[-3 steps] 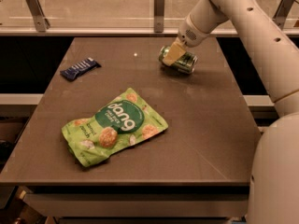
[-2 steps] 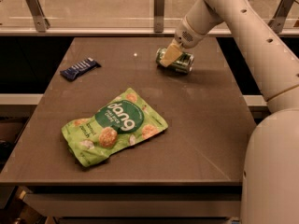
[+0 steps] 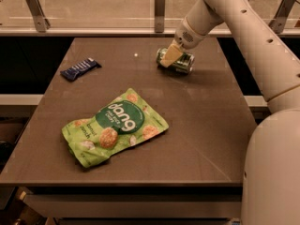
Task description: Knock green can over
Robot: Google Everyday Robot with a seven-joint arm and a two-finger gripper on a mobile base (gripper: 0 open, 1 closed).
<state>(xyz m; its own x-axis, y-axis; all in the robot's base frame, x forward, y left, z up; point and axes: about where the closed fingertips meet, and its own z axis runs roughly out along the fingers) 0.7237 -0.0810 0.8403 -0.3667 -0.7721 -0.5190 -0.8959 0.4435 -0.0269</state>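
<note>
The green can [image 3: 182,63] lies on its side at the far right of the brown table [image 3: 197,125], its silver end toward the left. My gripper [image 3: 169,56] hangs from the white arm coming in from the upper right. It is right at the can's left end, in front of it and touching or nearly touching it.
A light-green "dang" snack bag [image 3: 115,126] lies flat at the table's middle left. A dark blue snack bar [image 3: 80,69] lies at the far left. A glass rail with metal posts [image 3: 160,9] runs behind the table. The robot's white body [image 3: 272,172] fills the right edge.
The arm and gripper have shifted slightly left along the can. The can lies on its side in every frame and has barely moved.
</note>
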